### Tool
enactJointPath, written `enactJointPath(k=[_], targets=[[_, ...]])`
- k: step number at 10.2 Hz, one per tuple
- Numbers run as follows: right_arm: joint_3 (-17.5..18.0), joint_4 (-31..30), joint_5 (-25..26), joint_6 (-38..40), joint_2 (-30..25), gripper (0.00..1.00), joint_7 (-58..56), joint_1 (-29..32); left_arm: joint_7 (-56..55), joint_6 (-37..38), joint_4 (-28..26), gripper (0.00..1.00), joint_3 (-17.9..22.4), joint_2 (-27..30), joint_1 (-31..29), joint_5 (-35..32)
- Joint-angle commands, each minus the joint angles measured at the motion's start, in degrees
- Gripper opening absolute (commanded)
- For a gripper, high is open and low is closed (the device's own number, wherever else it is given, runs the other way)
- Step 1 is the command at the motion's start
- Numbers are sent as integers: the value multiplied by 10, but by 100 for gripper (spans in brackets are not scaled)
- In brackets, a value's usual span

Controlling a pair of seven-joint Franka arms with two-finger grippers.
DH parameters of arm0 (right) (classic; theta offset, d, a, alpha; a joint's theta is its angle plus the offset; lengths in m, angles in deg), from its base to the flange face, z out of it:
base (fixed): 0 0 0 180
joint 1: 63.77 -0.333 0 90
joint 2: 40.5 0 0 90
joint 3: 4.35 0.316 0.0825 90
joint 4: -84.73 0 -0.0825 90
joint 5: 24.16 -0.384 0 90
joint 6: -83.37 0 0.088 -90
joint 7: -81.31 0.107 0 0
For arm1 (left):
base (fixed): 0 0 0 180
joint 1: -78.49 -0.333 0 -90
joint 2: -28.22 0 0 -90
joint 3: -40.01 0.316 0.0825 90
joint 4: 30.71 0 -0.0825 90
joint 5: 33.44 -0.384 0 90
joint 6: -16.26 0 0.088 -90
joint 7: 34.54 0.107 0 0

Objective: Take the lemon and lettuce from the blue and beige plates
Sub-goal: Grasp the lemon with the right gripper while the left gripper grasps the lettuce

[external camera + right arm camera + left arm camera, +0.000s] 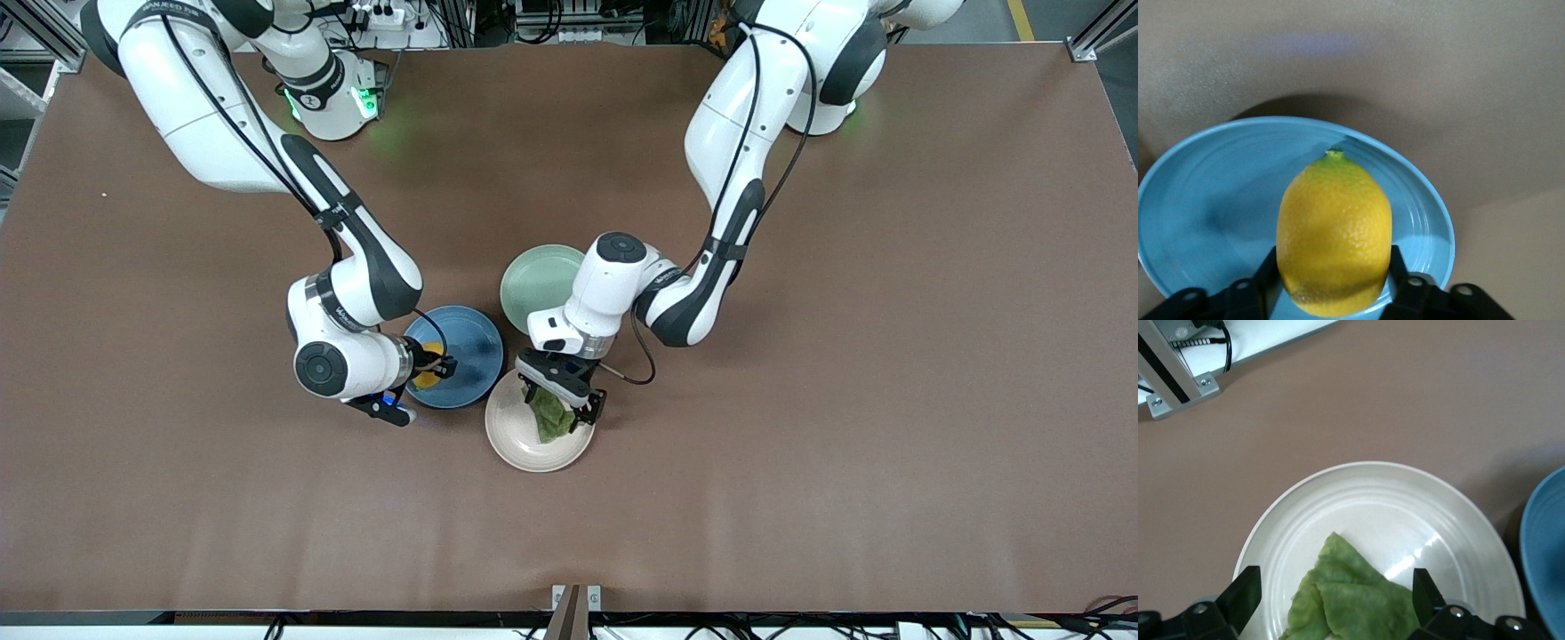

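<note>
A brown table (889, 400) edged by aluminium framing (1098, 36) and cables (551, 22).

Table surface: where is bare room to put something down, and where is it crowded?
Bare table stretches from the plates toward each arm's end, and nearer the front camera below the beige plate. Crowded: the middle, where blue plate, beige plate and green plate cluster under the right gripper and left gripper.

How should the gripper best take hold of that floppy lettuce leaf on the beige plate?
From straight above, pinching the lettuce across its raised, folded middle: it lies flat on the beige plate, so its edges offer little to catch. The open left gripper already straddles it that way.
</note>
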Motion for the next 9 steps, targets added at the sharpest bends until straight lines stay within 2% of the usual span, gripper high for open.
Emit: enactJointPath(k=[1,4,7,9], targets=[[6,11,5,43,-19,0,4,18,-4,-7,23,100,24,-26,14,-13],[19,64,0,179,-45,0,-81,92,-12,-6,21,100,19,-31,17,-9],[12,41,13,201,-62,0,-171,145,-53,-6,18,100,13,-31,24,-8],[11,16,56,181,-61,0,-234,186,-62,-6,17,100,13,-32,25,-8]])
